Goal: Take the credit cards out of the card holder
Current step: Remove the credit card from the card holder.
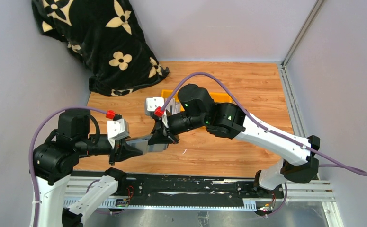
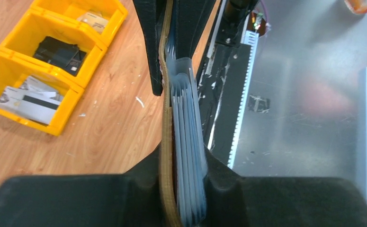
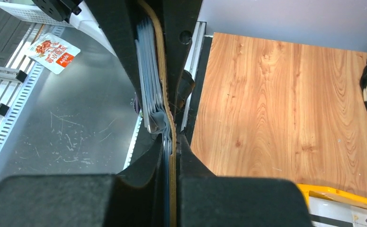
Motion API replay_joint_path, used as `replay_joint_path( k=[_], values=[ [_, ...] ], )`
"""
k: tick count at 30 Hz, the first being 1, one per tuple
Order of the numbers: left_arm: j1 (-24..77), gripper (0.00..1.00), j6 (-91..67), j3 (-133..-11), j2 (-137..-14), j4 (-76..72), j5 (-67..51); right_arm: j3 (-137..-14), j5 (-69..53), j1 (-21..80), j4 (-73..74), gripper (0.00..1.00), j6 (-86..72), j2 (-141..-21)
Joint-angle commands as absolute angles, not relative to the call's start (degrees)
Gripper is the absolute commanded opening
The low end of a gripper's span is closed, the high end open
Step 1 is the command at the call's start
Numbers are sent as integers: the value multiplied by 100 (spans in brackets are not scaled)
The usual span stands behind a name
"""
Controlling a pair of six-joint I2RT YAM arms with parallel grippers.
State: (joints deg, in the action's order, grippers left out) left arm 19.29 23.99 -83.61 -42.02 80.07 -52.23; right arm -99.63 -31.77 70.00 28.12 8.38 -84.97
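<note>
A small brown leather card holder (image 1: 149, 143) hangs edge-on in the air above the near edge of a wooden desk (image 1: 247, 85), held between two robot arms. The left hand (image 1: 135, 149) is clamped on one end of the card holder and the right hand (image 1: 166, 136) on the other. Its grey-blue plastic sleeves (image 2: 188, 118) fan slightly between them; whether any are still filled I cannot tell. Beyond the card holder sit yellow bins (image 2: 67, 113) with cards (image 2: 27, 97) in them. This looks like steadying before a pull. Next, one hand must let go, pinch a card's edge and draw it out.
</note>
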Motion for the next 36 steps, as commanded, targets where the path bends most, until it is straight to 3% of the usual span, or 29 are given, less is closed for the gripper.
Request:
replay_joint_path(
  k=[1,2,4,11,19,20,22,26,32,36],
  values=[
    [1986,34,2564,-8526,-4306,7875,-5177,-10010,-2915,6942,3000,0,631,-8599],
    [1986,46,2567,-8508,-4309,7876,-5116,-9930,-2895,6900,2884,0,526,-8549],
    [1986,56,2590,-8447,-4294,7878,-5037,-9587,-2925,6740,2355,0,179,-8348],
    [1986,55,2720,-8234,-4057,7871,-5073,-8397,-3327,6284,816,0,-862,-7513],
    [1986,53,2626,-8319,-4302,7884,-5248,-8458,-3530,6304,576,0,-1483,-7513],
    [1986,58,2578,-8330,-4324,7890,-5342,-8473,-3443,6329,607,0,-1552,-7514],
    [1986,79,2598,-8341,-4304,7889,-5525,-8551,-3094,6421,761,0,-1625,-7531],
    [1986,95,2777,-8370,-4225,7789,-5679,-8893,-1871,6765,1320,0,-1645,-7647],
    [1978,100,1911,-8231,-4070,6665,-4724,-9564,524,7349,1997,0,-1790,-8124],
    [1978,100,1759,-7833,-3774,6188,-4175,-10032,1172,7730,2100,0,-1683,-8467]
  ],
)
